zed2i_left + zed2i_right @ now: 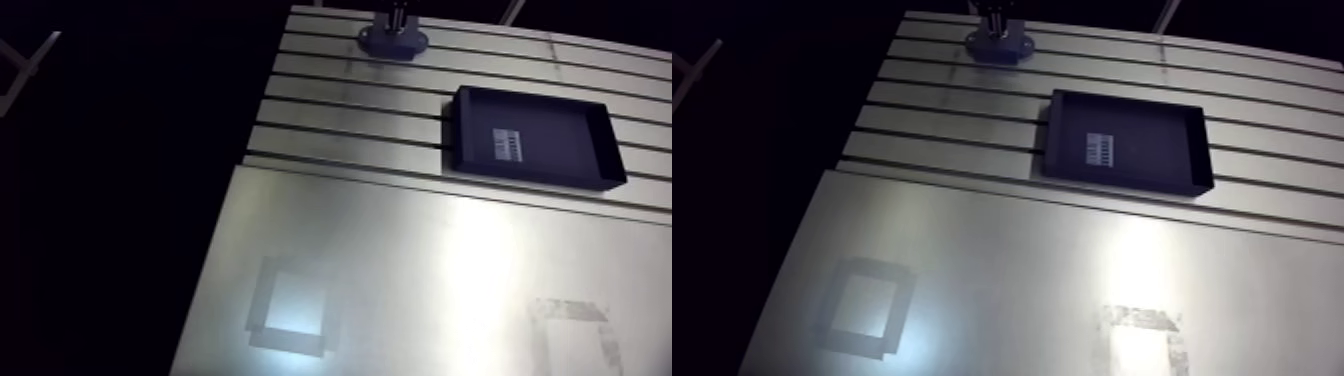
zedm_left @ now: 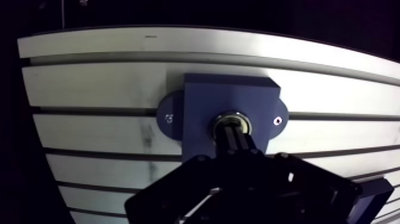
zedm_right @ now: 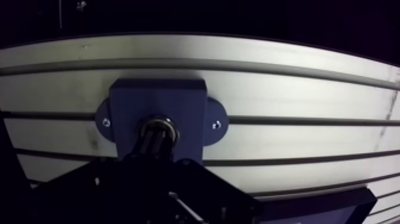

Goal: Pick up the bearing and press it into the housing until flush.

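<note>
The slotted tabletop [image 1: 400,280] carries a shallow black tray [image 1: 560,150] holding only a label, well apart from the blue housing [image 2: 202,98] bolted near the far edge. Over the housing, the pincer [image 2: 233,132] points straight down, its fingers pressed together and their tips on the bearing [image 2: 244,121], which sits in the housing's bore with its metal rim showing. This looks like the pressing step (pick-up done, by appearances). Next calls for a straight, centred push until the rim sits level, then lifting clear.
</note>
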Robot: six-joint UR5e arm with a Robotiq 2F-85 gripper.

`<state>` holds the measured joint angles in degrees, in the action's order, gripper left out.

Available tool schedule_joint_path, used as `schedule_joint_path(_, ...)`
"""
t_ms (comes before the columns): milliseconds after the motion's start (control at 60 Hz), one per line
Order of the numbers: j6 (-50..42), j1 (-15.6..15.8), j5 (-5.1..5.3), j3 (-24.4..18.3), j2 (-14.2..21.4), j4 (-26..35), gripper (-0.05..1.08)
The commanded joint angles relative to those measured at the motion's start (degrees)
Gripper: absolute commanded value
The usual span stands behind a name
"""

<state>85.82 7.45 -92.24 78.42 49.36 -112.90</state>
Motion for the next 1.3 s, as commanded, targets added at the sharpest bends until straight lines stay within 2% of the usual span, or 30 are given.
schedule_joint_path(17,0.0,0.02,0.0,0.02,-0.02,0.0,1.08)
schedule_joint_path(1300,0.44,-0.07,0.0,0.01,-0.62,0.0,1.08)
